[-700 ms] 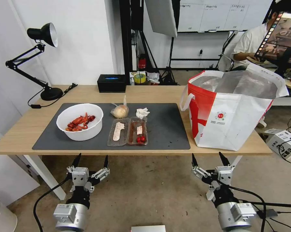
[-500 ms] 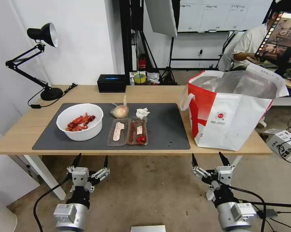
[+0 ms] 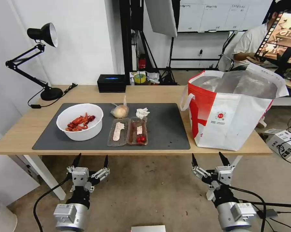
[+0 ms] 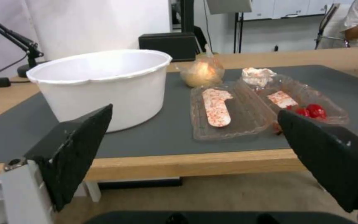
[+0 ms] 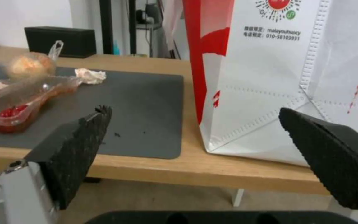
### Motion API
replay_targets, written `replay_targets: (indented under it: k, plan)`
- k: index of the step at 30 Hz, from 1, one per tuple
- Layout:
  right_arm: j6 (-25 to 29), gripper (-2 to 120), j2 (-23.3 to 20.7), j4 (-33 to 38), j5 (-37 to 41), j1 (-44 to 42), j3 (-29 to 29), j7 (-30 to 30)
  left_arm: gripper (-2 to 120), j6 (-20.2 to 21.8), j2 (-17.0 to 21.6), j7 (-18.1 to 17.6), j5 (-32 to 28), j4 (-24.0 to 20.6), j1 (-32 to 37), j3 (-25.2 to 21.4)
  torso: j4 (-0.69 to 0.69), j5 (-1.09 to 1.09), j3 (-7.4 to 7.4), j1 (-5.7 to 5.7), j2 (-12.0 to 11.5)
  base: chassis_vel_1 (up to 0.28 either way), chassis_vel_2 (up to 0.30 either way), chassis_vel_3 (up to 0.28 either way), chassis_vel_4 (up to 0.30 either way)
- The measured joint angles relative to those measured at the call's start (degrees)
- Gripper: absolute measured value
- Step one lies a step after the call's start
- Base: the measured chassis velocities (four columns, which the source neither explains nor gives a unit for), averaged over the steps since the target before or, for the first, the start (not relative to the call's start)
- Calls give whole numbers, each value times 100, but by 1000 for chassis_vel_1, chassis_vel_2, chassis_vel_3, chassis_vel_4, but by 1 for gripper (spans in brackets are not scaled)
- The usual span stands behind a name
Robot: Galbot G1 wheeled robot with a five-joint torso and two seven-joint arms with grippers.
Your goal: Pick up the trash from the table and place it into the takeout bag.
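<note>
The trash lay on the dark grey mat [image 3: 164, 129] of the table [image 3: 87, 93]: a white bowl [image 3: 80, 121] of red shells at the left, a clear hinged tray [image 3: 127, 131] just beside it, and behind the tray a knotted bag [image 3: 120, 111] and a crumpled tissue [image 3: 141, 112]. The takeout bag [image 3: 230, 109] stood open at the table's right end. Below the near edge, the left gripper [image 3: 90, 161] and right gripper [image 3: 208, 160] hung with fingers spread wide, holding nothing.
</note>
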Motion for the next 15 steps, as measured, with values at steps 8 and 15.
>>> replay_targets:
  k: [8, 15]
  plan:
    - [-1091, 100, -1123, 6, 1168, 694, 184, 204, 100, 712, 433, -490, -1039, -165, -187, -259, 1, 0, 0, 0, 0, 0, 0, 0, 0]
    - [-2022, 100, -2081, 15, 2166, 1284, 343, 378, 100, 1430, 868, -977, -2080, -331, -373, -521, 1, 0, 1, 0, 0, 0, 0, 0, 0]
